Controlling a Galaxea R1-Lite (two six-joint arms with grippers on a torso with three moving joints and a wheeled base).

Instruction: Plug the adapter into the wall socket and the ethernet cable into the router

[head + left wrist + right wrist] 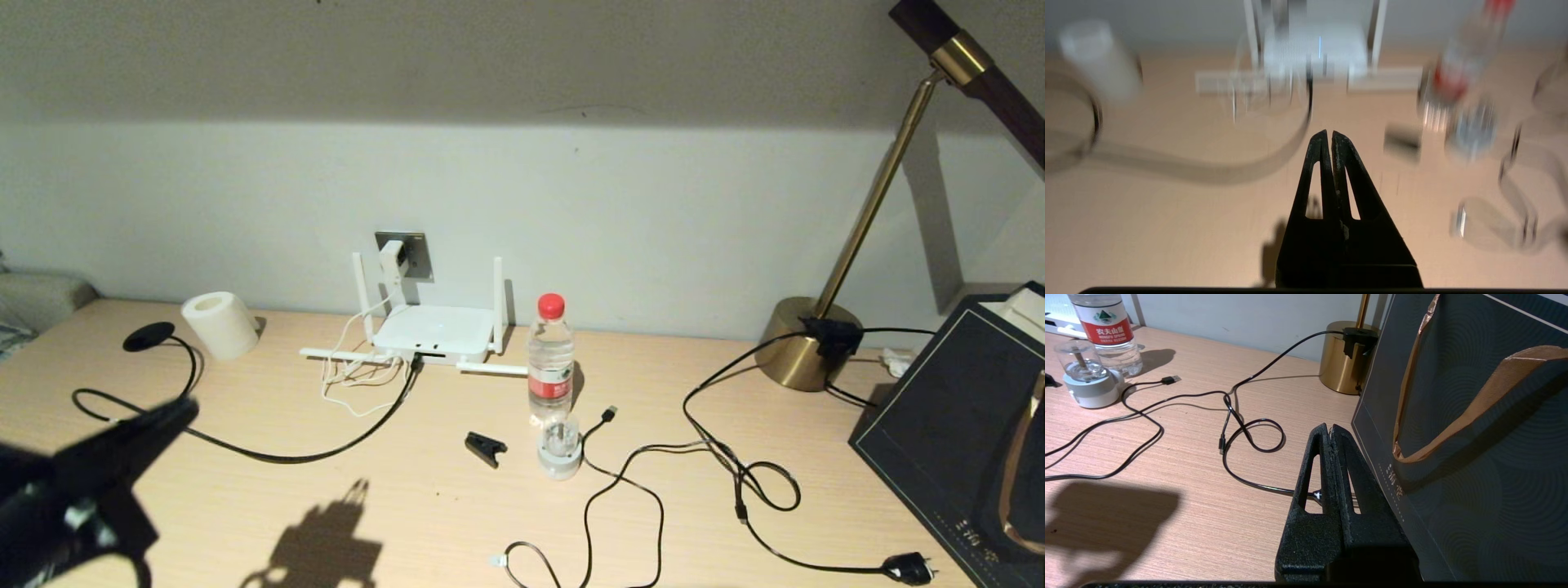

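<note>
The white adapter point(393, 260) sits in the grey wall socket point(418, 251), and its thin white cord hangs down to the router point(437, 329). The black ethernet cable point(326, 453) runs from the router's front edge and curves left across the desk. My left gripper point(184, 408) is moving fast, well above the desk at the front left, shut and empty, well short of the router. In the left wrist view, which is blurred, the left gripper point(1329, 134) points toward the router point(1314, 53) and the ethernet cable point(1188, 171). My right gripper point(1329, 428) is shut on nothing, beside a dark bag.
A paper roll point(219, 322) stands left of the router. A water bottle point(551, 359), a small domed device point(560, 447) and a black clip point(486, 447) lie mid-desk. A thin USB cable point(620, 482), a brass lamp base point(808, 343), its black plug point(908, 566) and the dark bag point(955, 425) fill the right.
</note>
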